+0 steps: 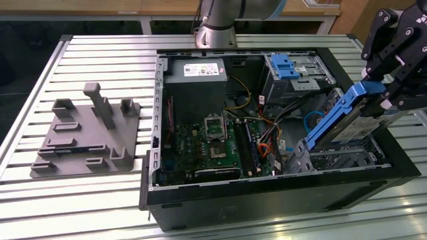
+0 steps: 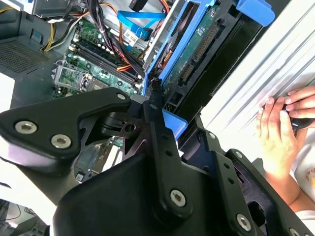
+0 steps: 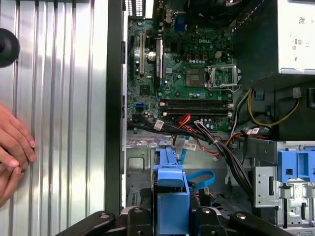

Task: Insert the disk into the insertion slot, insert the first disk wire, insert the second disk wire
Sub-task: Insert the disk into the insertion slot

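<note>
Disk in its blue frame hangs tilted over the exterior view's right end of the open computer case, and we see the gripper with its fingers closed on the frame's upper end. Its lower end sits at the rim of the perforated metal insertion slot, not yet lying flat inside. Beside the slot we see the green motherboard. In the first wrist view a person's hand rests on the slatted table just outside the case.

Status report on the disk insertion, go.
Gripper shut on the disk. Disk tilted, lower end at the insertion slot, not seated. A person's hand rests on the table beside the case.
</note>
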`<action>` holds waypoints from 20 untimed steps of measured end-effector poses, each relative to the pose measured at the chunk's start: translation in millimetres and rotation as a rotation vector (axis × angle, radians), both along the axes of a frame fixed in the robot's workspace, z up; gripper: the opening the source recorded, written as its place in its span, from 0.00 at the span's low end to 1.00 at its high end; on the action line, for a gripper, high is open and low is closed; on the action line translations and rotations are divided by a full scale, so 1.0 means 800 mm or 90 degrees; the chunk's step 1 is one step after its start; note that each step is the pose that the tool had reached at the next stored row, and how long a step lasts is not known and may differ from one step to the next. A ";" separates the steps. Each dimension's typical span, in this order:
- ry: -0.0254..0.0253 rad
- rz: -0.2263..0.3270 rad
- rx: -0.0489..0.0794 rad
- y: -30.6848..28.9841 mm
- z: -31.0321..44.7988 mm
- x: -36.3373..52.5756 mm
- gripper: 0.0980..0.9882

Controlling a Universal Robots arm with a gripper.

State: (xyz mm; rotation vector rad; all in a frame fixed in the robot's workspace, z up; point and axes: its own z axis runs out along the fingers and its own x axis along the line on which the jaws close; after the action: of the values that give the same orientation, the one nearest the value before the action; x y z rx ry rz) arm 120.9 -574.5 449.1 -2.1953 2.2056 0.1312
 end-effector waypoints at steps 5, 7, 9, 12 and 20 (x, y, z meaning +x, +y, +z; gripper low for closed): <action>0.0000 0.000 0.000 0.0000 -0.0036 0.000 0.30; 0.0000 0.000 0.000 0.0000 -0.0054 0.000 0.30; 0.0000 0.000 0.000 0.0000 -0.0075 0.000 0.30; 0.0000 0.000 0.000 0.0000 -0.0105 0.000 0.30; 0.0000 0.000 0.000 0.0000 -0.0202 0.001 0.30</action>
State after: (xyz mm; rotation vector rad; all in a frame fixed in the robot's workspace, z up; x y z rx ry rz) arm 121.7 -574.5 433.0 -2.1953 2.2057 0.1312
